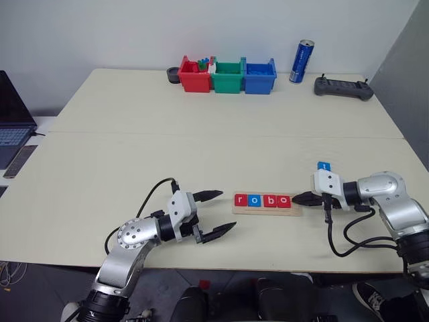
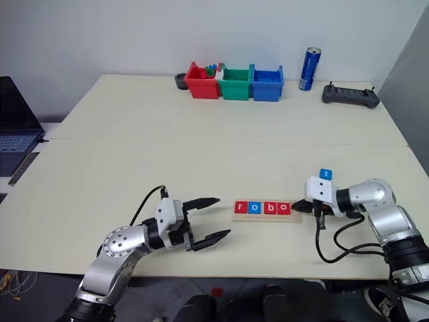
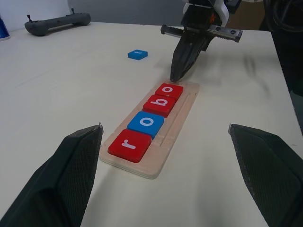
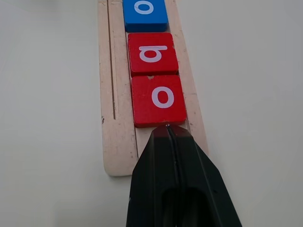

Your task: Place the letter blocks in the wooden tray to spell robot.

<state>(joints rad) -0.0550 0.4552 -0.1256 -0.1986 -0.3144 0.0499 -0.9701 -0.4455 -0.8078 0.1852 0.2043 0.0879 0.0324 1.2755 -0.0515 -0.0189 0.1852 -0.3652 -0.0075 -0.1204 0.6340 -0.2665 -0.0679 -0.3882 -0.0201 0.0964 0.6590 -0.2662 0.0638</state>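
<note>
Right claw (image 1: 299, 198), pinched shut on nothing, rests its tip against the last red o (image 4: 159, 100) in the tray (image 1: 267, 209), low and right of centre, where r, o, b, o sit in a row. Blue t (image 1: 324, 165) lies flat on the tabletop (image 1: 201, 147) just above the right wrist. It looks light, rigid and thin; pinching its opposite edges seems best. Left claw (image 1: 216, 215) gapes wide, lower centre.

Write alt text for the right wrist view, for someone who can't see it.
The shut right claw points at the end of a wooden tray, its tip at a red "o" block. Beyond that sit a red "b" block and a blue "o" block.
</note>
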